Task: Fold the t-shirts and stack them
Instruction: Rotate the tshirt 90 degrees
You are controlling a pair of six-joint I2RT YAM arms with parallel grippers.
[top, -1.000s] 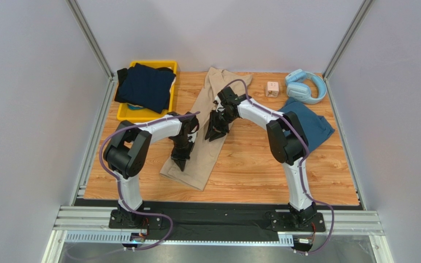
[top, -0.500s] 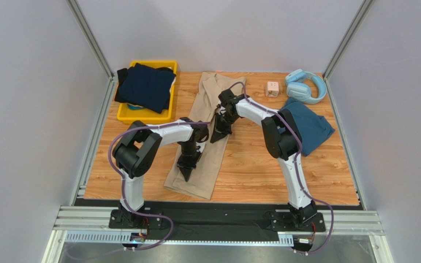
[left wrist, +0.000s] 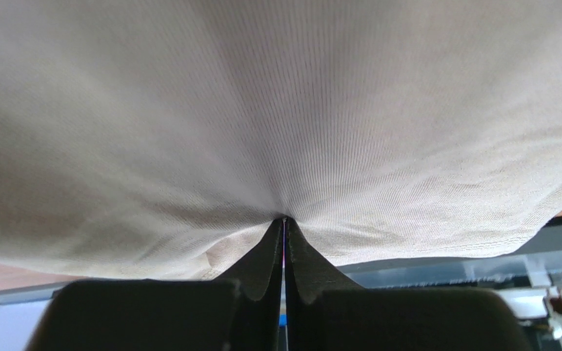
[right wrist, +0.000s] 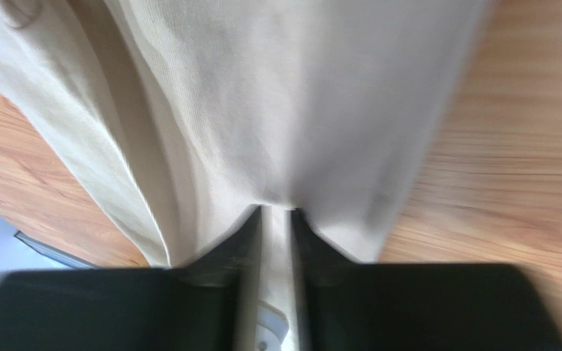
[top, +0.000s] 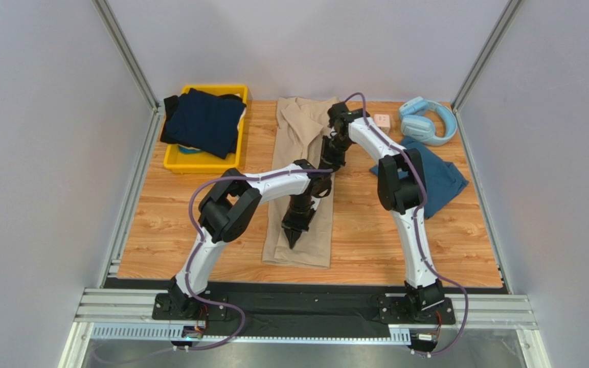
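Change: the beige t-shirt [top: 299,126], slanted across the tabletop [top: 182,222] a second ago, now lies as a long narrow strip running straight from the far edge toward the near one. It has shifted right, and both arms have swung right with it.
Left claw [top: 294,234]: clamped on the strip's near half. Its wrist view shows the fingers [left wrist: 265,259] meeting, with beige cloth puckered at their tips.
Right claw [top: 326,169]: on the strip's far half, its jaws hidden from above. Its blurred wrist view shows the fingers [right wrist: 243,241] nearly together, pinching a fold of the cloth.
Other shirts: the teal t-shirt [top: 437,176] lies at the right; the navy t-shirt [top: 201,123] is draped over the yellow bin [top: 198,162]. Both are unmoved.
Top view only: headphones [top: 428,119] and a small cube [top: 382,123] at the far right.
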